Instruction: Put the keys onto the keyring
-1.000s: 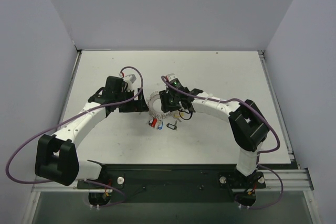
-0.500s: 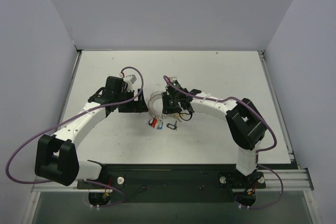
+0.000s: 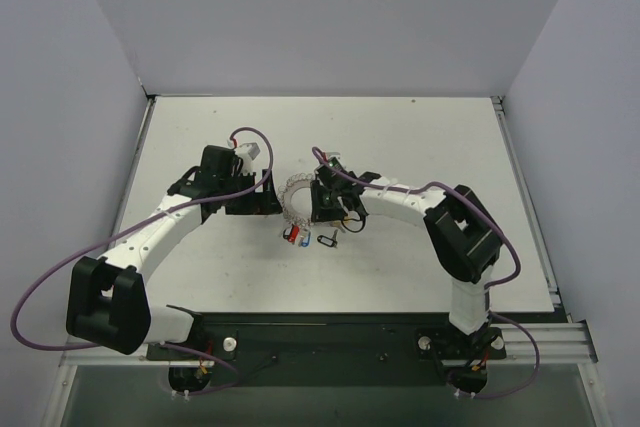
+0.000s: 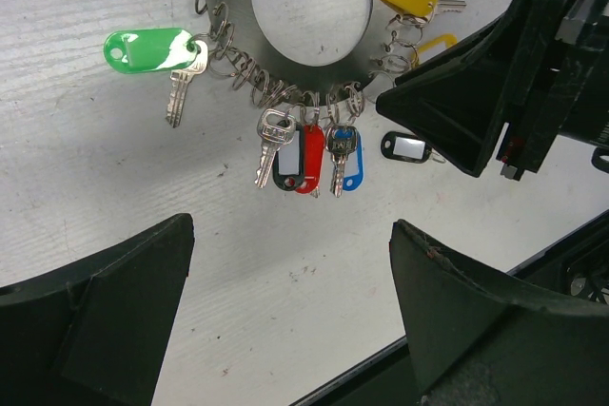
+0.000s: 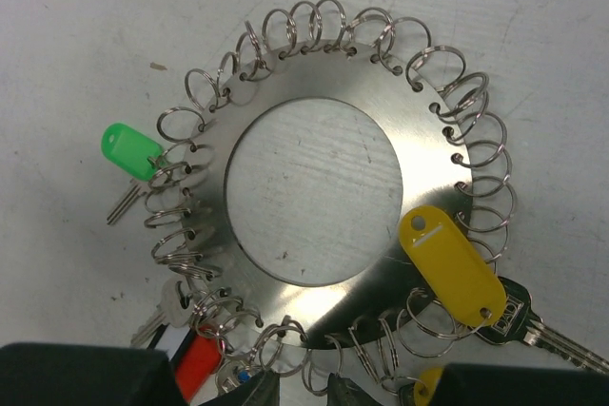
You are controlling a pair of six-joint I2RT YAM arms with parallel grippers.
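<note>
From the overhead camera I see the keyring [image 3: 296, 195], a flat silvery metal disc with a round open centre and small wire loops all around its rim. It lies flat on the white surface [image 3: 420, 147] between my two arms. The left hand [image 3: 268, 199] sits just beside the keyring on one side and the right hand [image 3: 320, 205] just beside it on the other.

The left hand is released. In its wrist camera the two dark fingers [image 4: 105, 320] stand wide apart with bare surface between them, on the near side of the ring.

The right hand is right at the ring's rim, and its wrist camera catches only the two tips at the bottom edge. They are drawn close together with one of the small wire loops in the narrow gap. I cannot tell whether they are pinching that loop or only framing it.

Several keys already hang from the loops:
- The green-tagged key [image 5: 130, 149], a small metal key with a green plastic tag, hangs off the rim and points outward over the surface.
- The yellow-tagged key [image 5: 452, 263] has its tag lying across the disc's edge, and a metal blade sticks out past it.
- The red-tagged key [image 4: 310, 161] and the blue-tagged key [image 4: 350, 161] hang side by side with a black-and-white tag [image 4: 286, 161] on the rim nearest the left hand.
- A second, paler yellow tag [image 4: 428, 45] shows partly behind the right hand.

A small black tag [image 4: 406, 146] with a white window lies on the surface near the rim, apart from the disc.
</note>
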